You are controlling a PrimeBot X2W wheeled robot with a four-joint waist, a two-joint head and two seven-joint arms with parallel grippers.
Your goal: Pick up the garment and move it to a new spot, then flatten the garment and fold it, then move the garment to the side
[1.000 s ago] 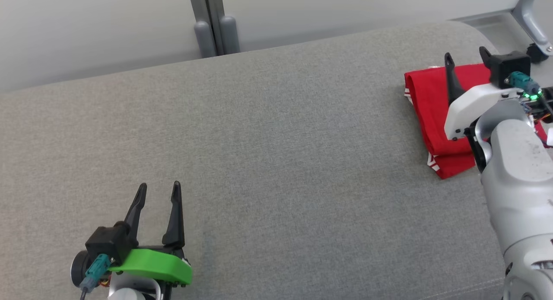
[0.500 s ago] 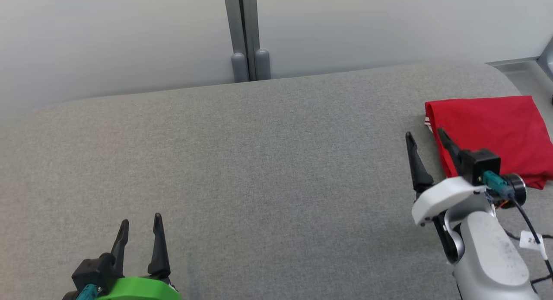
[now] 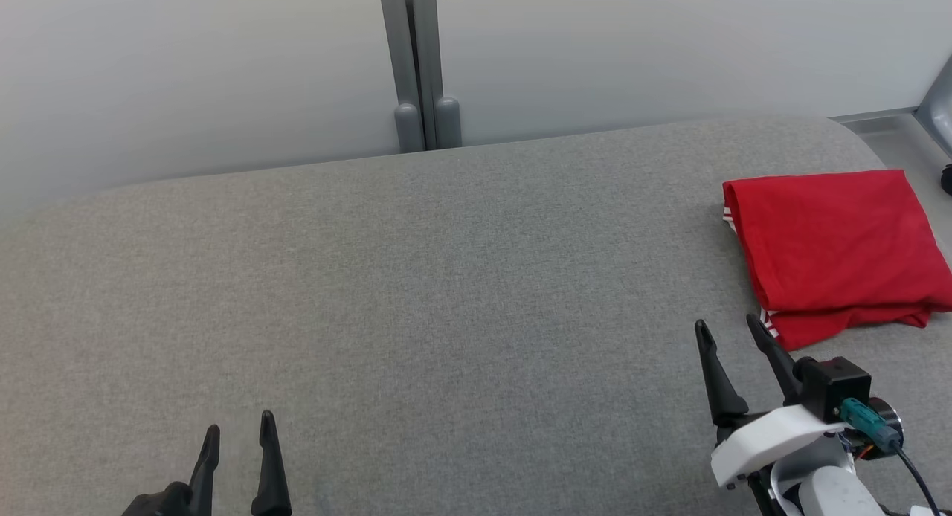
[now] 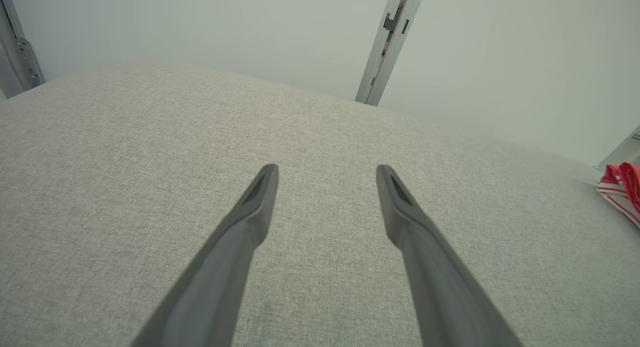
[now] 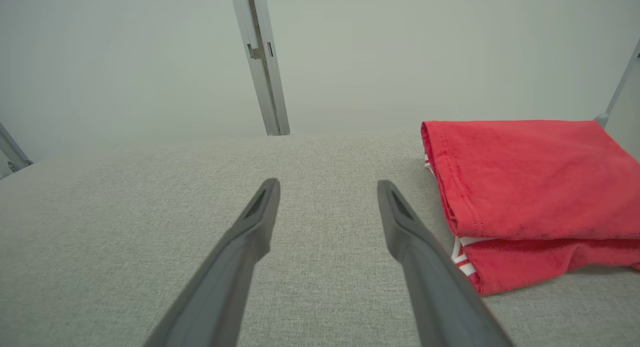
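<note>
— Both grippers sit lower in the head view than half a second ago. The right gripper [image 3: 727,324] has pulled back from the left edge of the garment [image 3: 833,241] to just before its near-left corner, not touching.
— And the left gripper [image 3: 239,427]?
— Its body is cut off by the bottom edge. Two fingers show, narrowly parted and empty. The right's are parted and empty too. The garment lies folded at the right end of the grey cushion [image 3: 446,278], its right corner cut off by the frame.
— Left wrist view?
— Fingers apart over bare cushion, and a sliver of striped trim at the right edge.
— Right wrist view?
— Fingers apart. The right finger overlaps the fold's striped corner. A grey post [image 5: 260,62] stands behind.
</note>
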